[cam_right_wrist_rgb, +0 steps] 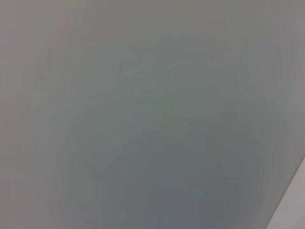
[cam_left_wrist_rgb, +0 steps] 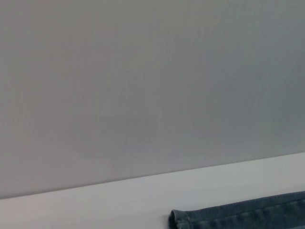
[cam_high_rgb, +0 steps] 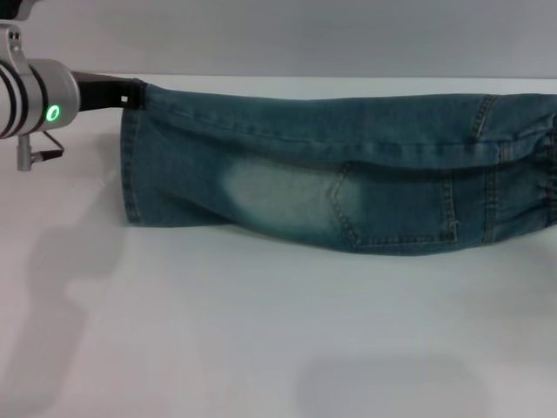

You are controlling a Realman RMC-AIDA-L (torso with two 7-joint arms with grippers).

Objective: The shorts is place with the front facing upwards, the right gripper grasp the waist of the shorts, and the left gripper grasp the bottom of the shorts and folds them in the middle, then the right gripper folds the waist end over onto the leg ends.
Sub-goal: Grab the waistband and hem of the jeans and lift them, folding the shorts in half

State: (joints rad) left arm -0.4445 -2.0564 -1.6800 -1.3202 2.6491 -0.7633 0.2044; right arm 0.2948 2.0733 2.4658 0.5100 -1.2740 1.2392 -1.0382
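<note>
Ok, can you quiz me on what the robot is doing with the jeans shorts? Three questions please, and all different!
1. True or false: the shorts lie spread out flat with both legs side by side on the table.
2. Which part is the left gripper touching? A) the gathered waistband B) the bottom of the shorts C) a pocket
3. Fill in: the small light on the left arm's wrist glows ____.

Key: 1 false, they are folded lengthwise, one leg over the other. 2 B, at the far corner of the hem. 3 green.
</note>
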